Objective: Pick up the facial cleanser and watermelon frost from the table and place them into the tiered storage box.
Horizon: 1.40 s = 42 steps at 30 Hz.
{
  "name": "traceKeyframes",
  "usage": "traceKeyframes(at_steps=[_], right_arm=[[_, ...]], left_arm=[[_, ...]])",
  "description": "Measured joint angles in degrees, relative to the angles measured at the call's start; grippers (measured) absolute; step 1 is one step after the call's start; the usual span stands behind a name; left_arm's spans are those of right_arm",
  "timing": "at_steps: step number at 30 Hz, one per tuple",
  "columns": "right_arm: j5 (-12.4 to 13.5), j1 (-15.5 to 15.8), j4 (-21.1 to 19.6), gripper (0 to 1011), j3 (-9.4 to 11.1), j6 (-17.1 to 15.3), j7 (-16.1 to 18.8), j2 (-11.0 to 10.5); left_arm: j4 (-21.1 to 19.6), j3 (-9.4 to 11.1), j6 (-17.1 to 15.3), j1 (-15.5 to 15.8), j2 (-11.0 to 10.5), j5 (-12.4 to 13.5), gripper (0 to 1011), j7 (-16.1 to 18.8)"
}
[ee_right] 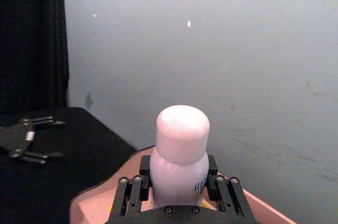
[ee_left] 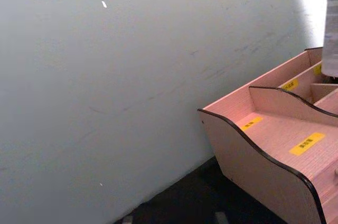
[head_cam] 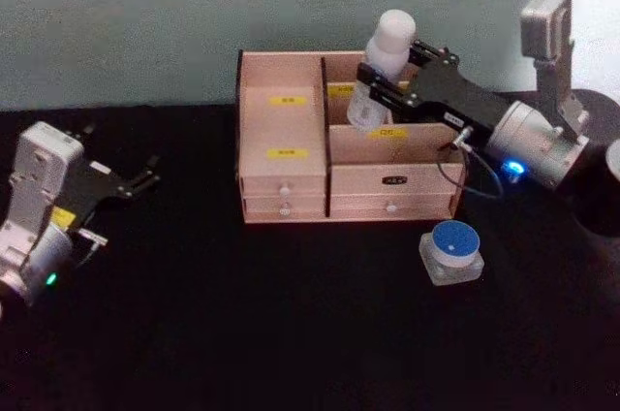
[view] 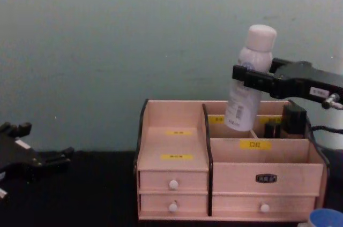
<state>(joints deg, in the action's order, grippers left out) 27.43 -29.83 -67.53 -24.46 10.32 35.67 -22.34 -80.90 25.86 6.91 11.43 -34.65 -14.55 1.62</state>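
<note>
right claw (head_cam: 386, 83) grips the tilted cleanser (head_cam: 389, 43), base above the box (head_cam: 281, 130) back middle compartment; left claw (head_cam: 145, 176) open near the table (head_cam: 242, 333) left edge.

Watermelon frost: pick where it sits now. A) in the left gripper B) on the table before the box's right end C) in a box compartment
B: the watermelon frost stands on the table in front of the tiered storage box's right end; the left gripper is open and empty, off to the left.

Test bench (black table (head_cam: 291, 333), bare wall (head_cam: 145, 14))
</note>
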Motion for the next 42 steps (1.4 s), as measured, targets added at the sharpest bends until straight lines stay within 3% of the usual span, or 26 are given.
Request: traceKeyframes(at_steps=[23, 42], right_arm=[[-4.62, -8.61, 16.56, 589, 0.72, 2.44, -0.09, 6.52], [-7.19, -12.40, 26.18, 590, 1.00, 3.29, 1.40, 9.82]], left_arm=[[0.00, 0.00, 0.00, 0.01, 0.00, 0.00, 1001, 0.00], [0.00, 0.00, 0.00, 0.00, 0.00, 0.00, 1001, 0.00]])
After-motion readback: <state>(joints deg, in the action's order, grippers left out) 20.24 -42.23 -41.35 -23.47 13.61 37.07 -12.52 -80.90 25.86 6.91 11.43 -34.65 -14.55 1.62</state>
